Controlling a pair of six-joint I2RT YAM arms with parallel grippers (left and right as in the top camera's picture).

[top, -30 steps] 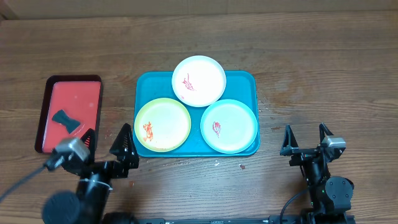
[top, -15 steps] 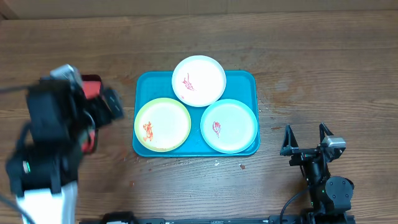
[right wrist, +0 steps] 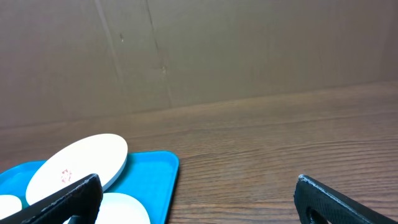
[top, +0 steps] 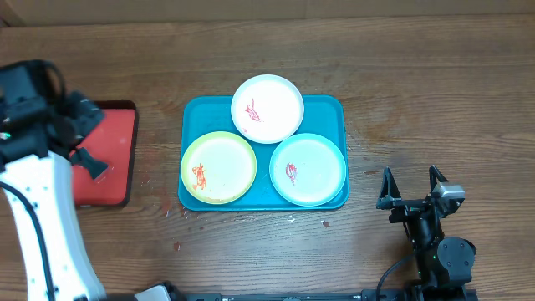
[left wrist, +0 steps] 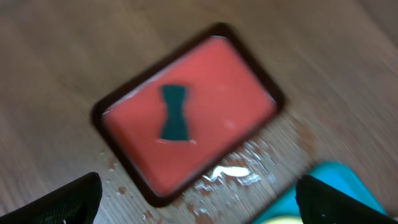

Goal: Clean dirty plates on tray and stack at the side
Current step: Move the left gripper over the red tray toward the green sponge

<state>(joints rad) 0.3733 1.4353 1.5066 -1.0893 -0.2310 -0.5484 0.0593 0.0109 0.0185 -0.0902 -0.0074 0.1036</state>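
Smears of red-orange sauce (top: 252, 110) mark the white plate (top: 272, 104), the yellow-green plate (top: 226, 163) and the teal plate (top: 313, 167), all three lying on the tray (top: 330, 109). The white plate is at the tray's far edge and laps over its rim. The yellow-green plate fills the near left corner and the teal plate the near right. They lie close together; whether they touch cannot be told.

Left of the tray and apart from it, a red tray (top: 117, 142) with a dark rim lies on the bench (top: 418, 75). The left arm (top: 38, 167) covers its outer side. The left claw (left wrist: 198, 183) hangs above it with fingers spread wide, holding nothing. Its blurred wrist view shows a dark bow-tie-shaped piece (left wrist: 173, 113) in the middle of the red tray, and wet flecks (left wrist: 233, 174) on the bench between the red tray and the tray's corner.

The right claw (top: 410, 180) is beyond the tray's near right corner, well above the bench, fingers apart and empty.
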